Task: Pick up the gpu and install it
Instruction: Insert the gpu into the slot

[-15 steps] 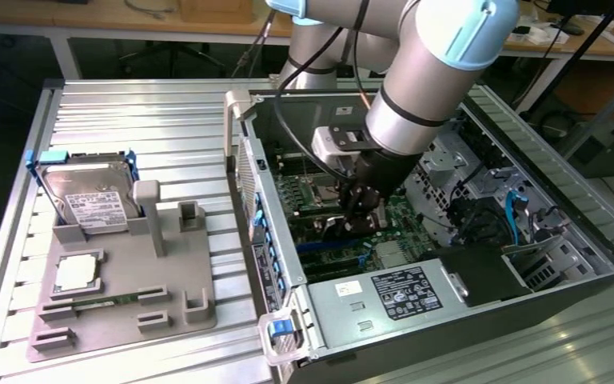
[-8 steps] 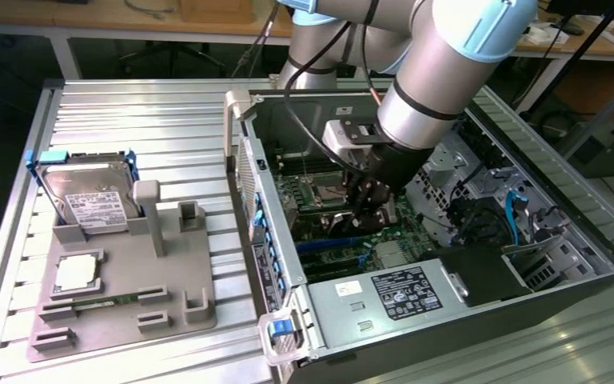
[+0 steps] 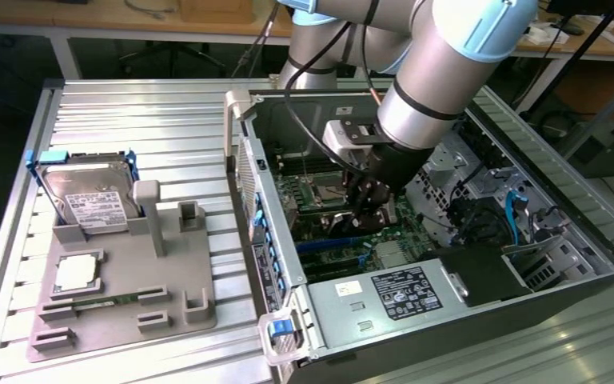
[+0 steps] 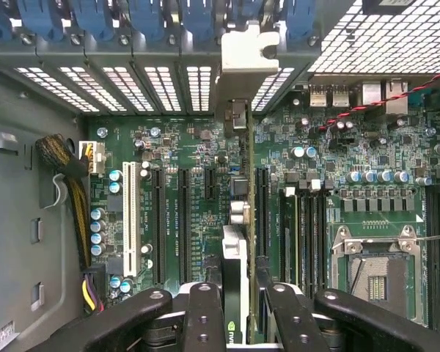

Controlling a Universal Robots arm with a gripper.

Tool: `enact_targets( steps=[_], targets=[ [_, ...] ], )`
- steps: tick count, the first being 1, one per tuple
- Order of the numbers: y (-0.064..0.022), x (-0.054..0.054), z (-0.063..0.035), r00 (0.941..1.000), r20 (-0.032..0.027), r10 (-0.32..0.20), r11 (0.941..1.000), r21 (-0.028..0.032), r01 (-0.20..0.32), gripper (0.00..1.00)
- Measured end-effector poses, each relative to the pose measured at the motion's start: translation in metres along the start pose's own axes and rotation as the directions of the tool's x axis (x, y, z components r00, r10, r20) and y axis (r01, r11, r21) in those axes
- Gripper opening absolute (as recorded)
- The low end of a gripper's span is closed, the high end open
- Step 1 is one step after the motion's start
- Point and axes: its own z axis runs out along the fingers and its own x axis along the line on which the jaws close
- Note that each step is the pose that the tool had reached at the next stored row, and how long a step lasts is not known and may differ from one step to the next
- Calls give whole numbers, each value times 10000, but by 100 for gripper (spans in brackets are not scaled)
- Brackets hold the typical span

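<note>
The arm is down inside the open computer case, which lies on its side on the ribbed metal desk. The fingers are closed on the gpu, holding it edge-on between the 2 black pads. In the wrist view the card runs straight out from between the fingers toward the row of rear slot openings, with its silver end bracket up against that slotted back wall among the blue clips. The card stands over the green motherboard, lined up with the long black expansion slots that sit just to either side of the fingers. I cannot tell whether its edge is seated in a slot or just above it.

Also inside the case: an empty processor socket with its silver frame, off to one side of the fingers, and a white slot on the other side, with a bundle of yellow and black cables beyond it. In the exterior view a power supply with a label fills the near corner of the case.

On the desk, well apart from the fingers, a grey holder tray carries a hard drive with blue clips standing upright, a processor chip lying flat, and a thin memory stick.
</note>
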Motion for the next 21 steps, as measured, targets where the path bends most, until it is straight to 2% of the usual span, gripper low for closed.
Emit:
enact_targets(
  steps=[9,13,21],
  targets=[
    [7,-12,1,10000,-1,-13,10000,-1,13,27],
    [10,-12,3,9988,-68,-486,9988,-20,486,27],
    [53,-13,13,9988,-68,-489,9988,-19,489,27]
  ],
)
